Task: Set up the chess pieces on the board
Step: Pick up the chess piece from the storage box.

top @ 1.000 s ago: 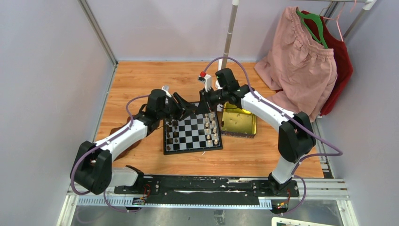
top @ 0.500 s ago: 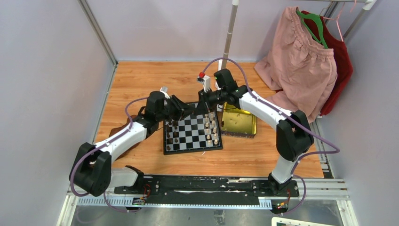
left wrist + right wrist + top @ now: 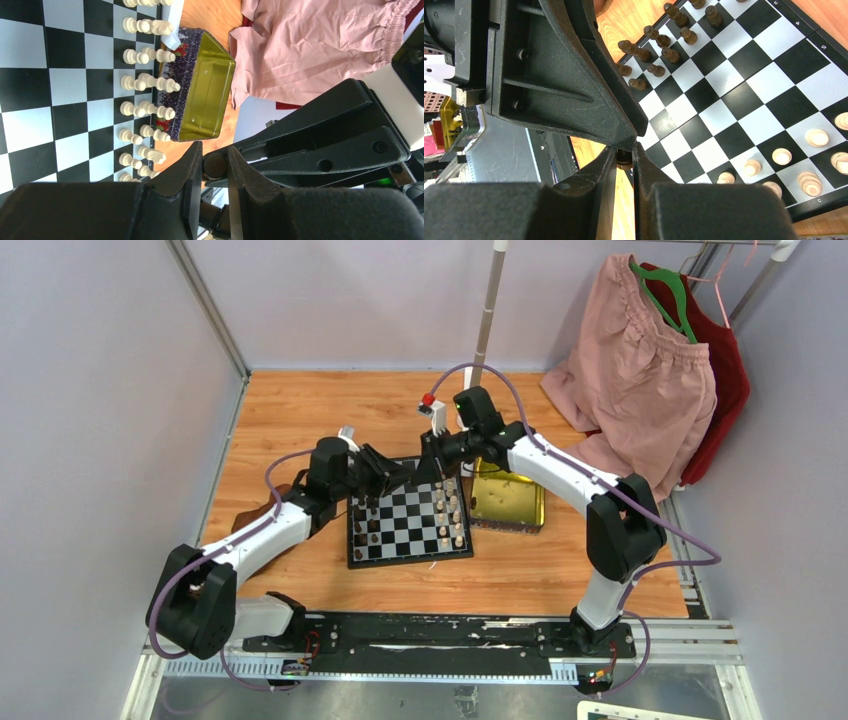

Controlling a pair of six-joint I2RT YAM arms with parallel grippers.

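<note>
– two grippers meeting over the chessboard (image 3: 410, 560): what's between them?
– one dark piece (image 3: 215, 167), held above the board's far edge. the left gripper (image 3: 216, 154) has its fingers nearly closed around it; the right gripper (image 3: 624, 151) pinches it too, jaws narrow.
– risk?
– a tug from both sides, i'd guess, could twist it loose, dropping it onto the cream pieces (image 3: 145, 80) standing nearby.

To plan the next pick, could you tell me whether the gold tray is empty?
Apparently empty: the gold tray shows only bare shiny floor, no pieces.
</note>
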